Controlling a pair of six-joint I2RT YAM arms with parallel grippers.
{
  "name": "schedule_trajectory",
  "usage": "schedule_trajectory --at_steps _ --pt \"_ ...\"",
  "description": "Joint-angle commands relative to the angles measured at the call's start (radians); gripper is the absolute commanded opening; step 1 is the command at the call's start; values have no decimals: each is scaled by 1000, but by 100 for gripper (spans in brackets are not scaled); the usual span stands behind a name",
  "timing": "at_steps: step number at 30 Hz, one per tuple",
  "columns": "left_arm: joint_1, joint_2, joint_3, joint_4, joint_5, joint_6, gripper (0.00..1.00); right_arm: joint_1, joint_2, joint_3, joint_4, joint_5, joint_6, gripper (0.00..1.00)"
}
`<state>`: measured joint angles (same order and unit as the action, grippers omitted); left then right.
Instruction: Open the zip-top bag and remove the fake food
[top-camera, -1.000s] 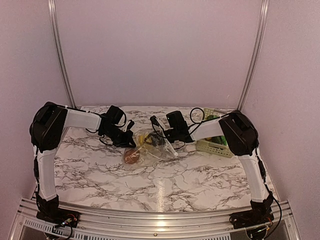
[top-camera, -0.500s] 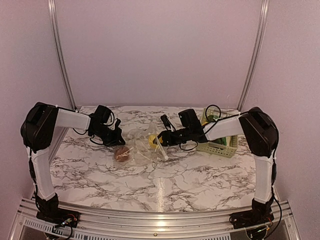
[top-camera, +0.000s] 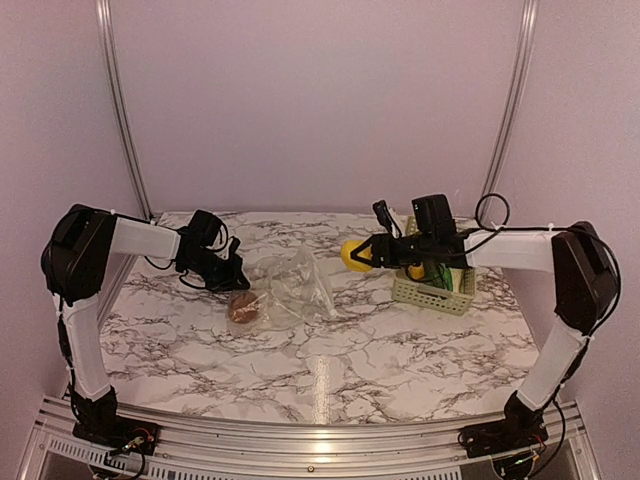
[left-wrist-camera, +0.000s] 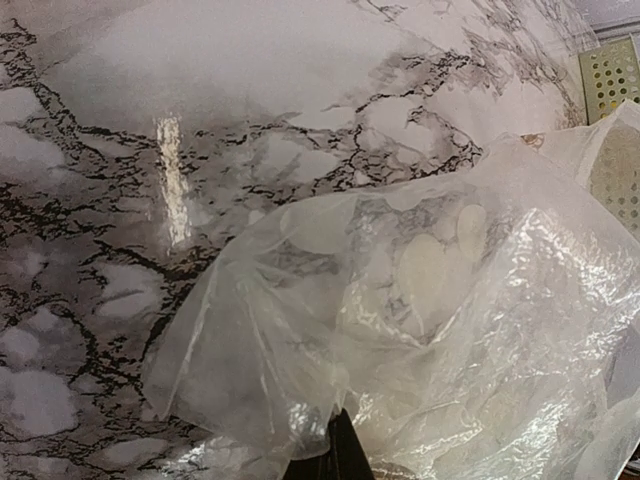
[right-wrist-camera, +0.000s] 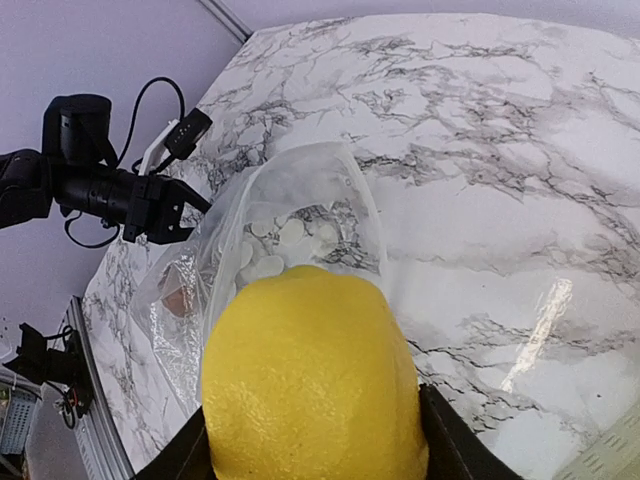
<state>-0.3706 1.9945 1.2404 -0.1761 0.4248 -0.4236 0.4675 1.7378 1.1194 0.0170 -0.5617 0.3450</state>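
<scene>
Bag (top-camera: 290, 290): clear and crumpled, lying on the marble tabletop (top-camera: 330, 370), touching the left gripper (top-camera: 232, 275) on that gripper's right. The left gripper is pinched tight on the bag's edge film; the wrist view shows a dark fingertip (left-wrist-camera: 335, 455) under the plastic. Brown toy food (top-camera: 245, 307) is inside the bag, just beside the left gripper. Lemon (top-camera: 353, 255): yellow, clamped in the right gripper (top-camera: 368, 254), held off the tabletop, apart from the bag to its left. Green basket (top-camera: 435, 285) sits just right of the right gripper.
</scene>
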Motion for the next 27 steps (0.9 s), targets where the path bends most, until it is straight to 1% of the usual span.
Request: schedule_trajectory --at_steps 1,5,12,21,23,26,27 --pt "8 -2 3 13 0 3 0 -79 -94 -16 -76 60 -7 27" --pt "9 3 8 10 4 6 0 -159 -132 -19 -142 99 -13 27" --pt "11 9 21 -2 2 12 0 -237 -180 -75 -233 149 -48 29" --pt "12 8 19 -1 6 16 0 -251 -126 -66 -281 220 -72 32" --pt "12 8 20 0 7 14 0 -251 -120 -63 -282 231 -71 35" --pt "12 9 21 0 7 12 0 -251 -106 -52 -295 237 -73 42" --pt "12 9 20 0 6 12 0 -251 -104 -47 -302 241 -76 47"
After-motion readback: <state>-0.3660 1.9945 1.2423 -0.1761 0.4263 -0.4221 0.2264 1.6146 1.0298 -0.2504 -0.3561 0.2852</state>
